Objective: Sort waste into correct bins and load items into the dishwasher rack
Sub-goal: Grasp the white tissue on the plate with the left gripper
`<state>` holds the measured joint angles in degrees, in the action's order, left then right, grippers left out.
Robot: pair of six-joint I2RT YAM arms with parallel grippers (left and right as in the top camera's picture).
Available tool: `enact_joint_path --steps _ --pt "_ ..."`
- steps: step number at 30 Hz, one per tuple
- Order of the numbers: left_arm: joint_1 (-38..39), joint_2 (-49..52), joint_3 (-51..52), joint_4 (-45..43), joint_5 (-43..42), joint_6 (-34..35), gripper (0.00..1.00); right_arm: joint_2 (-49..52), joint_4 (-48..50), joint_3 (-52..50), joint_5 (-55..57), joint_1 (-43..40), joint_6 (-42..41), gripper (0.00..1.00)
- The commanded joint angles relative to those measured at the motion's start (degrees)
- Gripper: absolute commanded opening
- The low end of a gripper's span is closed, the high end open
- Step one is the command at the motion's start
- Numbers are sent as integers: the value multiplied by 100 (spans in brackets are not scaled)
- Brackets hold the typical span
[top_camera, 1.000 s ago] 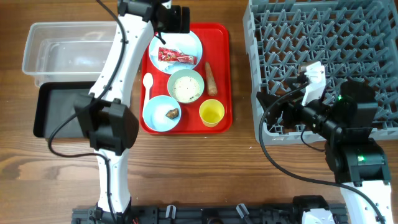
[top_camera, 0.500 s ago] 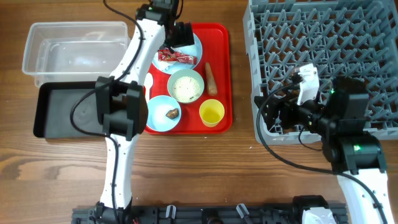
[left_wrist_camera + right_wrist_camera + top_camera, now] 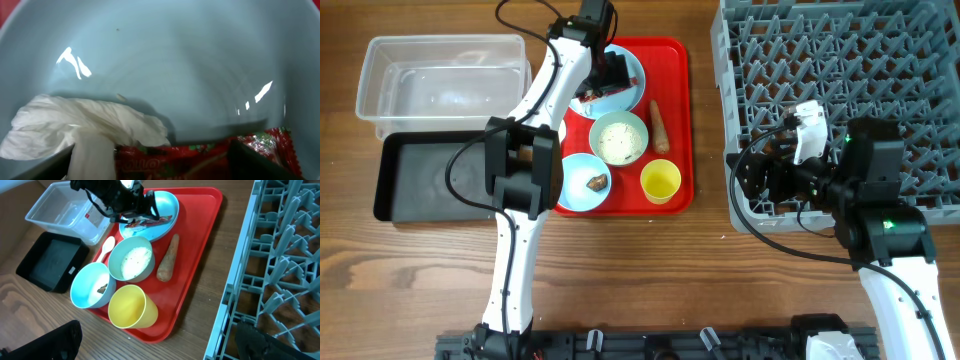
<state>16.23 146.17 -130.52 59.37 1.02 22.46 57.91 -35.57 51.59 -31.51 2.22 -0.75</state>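
Note:
My left gripper point(image 3: 605, 78) is open and low over the pale blue plate point(image 3: 632, 72) at the back of the red tray. In the left wrist view its fingers point(image 3: 160, 167) straddle the red snack wrapper point(image 3: 200, 157), with the crumpled white scrap point(image 3: 85, 125) by the left finger. A whitish bowl of rice crumbs point(image 3: 619, 138), a light blue bowl point(image 3: 575, 190) with a brown lump point(image 3: 597, 182), a yellow cup point(image 3: 660, 181), a carrot-like stick point(image 3: 659, 125) and a white spoon point(image 3: 105, 247) are on the tray. My right gripper point(image 3: 155, 347) is open and empty, over the grey rack's front-left corner.
The flat red tray point(image 3: 678, 60) lies mid-table. The clear tub point(image 3: 440, 80) sits at the back left, the black tray point(image 3: 420, 180) just in front of it. The left arm crosses over the tray's left edge. Bare wood runs along the front.
My left gripper has come down from the tray's back edge onto the plate, over the wrapper. My right gripper has dipped slightly over the rack's front-left corner.

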Motion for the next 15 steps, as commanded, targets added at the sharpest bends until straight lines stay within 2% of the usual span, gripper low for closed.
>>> enact_joint_path --steps 1,2,4,7,8,9,15 --pt "44 214 63 17 -31 74 70 39 15 129 -72 7 61 100" --pt "44 214 107 4 -31 74 66 39 15 129 -72 7 59 100" --pt "44 214 120 39 -31 74 46 39 15 129 -72 7 61 100" --pt "44 214 120 111 -31 70 22 39 13 129 -74 9 57 100" --pt "44 214 120 109 -31 70 10 39 9 129 -76 7 55 100" --pt "44 214 120 109 -31 70 4 39 7 129 -76 9 57 100" --pt "37 133 96 118 -55 48 4 39 9 129 -74 7 57 100"
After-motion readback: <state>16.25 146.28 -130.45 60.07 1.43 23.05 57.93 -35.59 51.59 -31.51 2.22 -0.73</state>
